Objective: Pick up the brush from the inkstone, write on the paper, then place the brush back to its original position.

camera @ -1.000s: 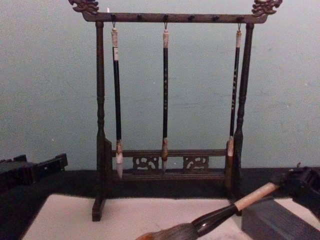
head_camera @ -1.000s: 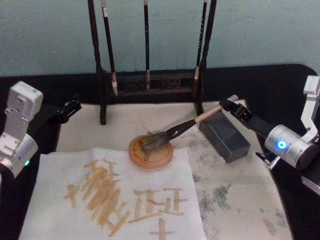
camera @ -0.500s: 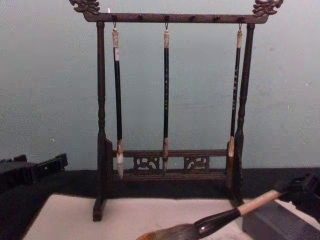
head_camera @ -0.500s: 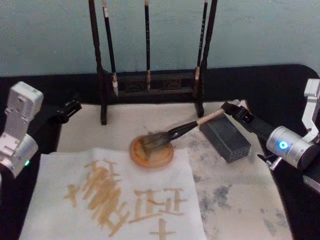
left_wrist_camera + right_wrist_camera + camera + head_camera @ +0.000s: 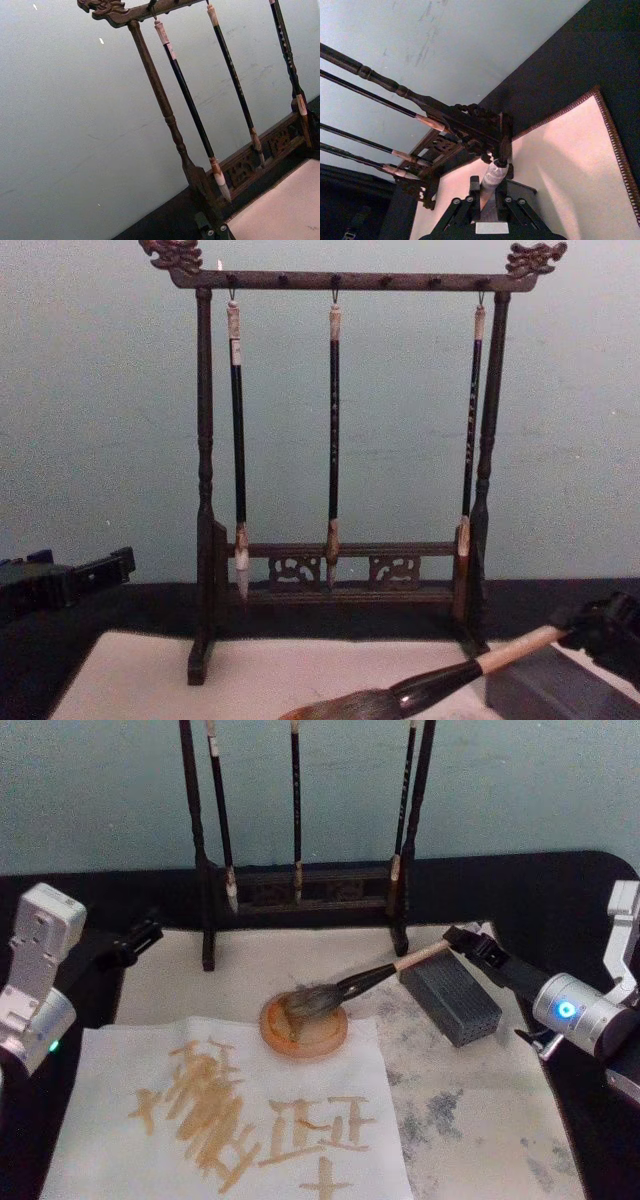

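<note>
The brush (image 5: pixel 360 982) lies slanted, its bushy bristles resting on the round orange-brown inkstone (image 5: pixel 322 1040) at the middle of the table. Its pale handle end rises to the right, over the corner of a grey block. My right gripper (image 5: pixel 458 940) is shut on that handle end. The right wrist view shows the pale handle (image 5: pixel 492 176) between the fingers. In the chest view the brush (image 5: pixel 440 686) slants up to the right gripper (image 5: pixel 592 626). The paper (image 5: pixel 110 1060), white with brown strokes, lies in front of the inkstone. My left gripper (image 5: pixel 145 933) is parked open at the far left.
A dark wooden rack (image 5: pixel 300 880) with three thin hanging brushes stands behind the inkstone. A dark grey block (image 5: pixel 455 1005) lies to the right of the inkstone. A cream, grey-stained mat (image 5: pixel 470 1120) lies under everything. Black table surrounds it.
The right gripper has sunk a little with the handle end, so the brush lies flatter, bristles still on the inkstone. The left arm has not moved.
</note>
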You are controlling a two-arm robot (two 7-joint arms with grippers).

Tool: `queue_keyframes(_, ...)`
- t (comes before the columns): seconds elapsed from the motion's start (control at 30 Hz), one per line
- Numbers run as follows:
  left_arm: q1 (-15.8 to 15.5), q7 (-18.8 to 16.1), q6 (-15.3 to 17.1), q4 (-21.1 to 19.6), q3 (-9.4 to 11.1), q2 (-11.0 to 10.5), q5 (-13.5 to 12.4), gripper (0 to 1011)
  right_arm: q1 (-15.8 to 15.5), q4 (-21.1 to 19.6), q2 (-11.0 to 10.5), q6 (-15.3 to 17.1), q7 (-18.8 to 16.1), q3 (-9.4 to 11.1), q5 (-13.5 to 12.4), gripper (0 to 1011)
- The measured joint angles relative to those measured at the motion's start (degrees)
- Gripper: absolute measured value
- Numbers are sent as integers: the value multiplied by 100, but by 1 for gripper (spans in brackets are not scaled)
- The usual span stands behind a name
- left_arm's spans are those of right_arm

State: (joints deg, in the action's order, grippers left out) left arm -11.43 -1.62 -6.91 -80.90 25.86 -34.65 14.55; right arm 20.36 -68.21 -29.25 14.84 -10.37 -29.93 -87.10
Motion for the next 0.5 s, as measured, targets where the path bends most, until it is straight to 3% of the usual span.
queue_keyframes(0.5, 0, 0, 0, 0, 0, 0, 0, 1002, -14, -1, 4, 2, 0, 8, 12, 164)
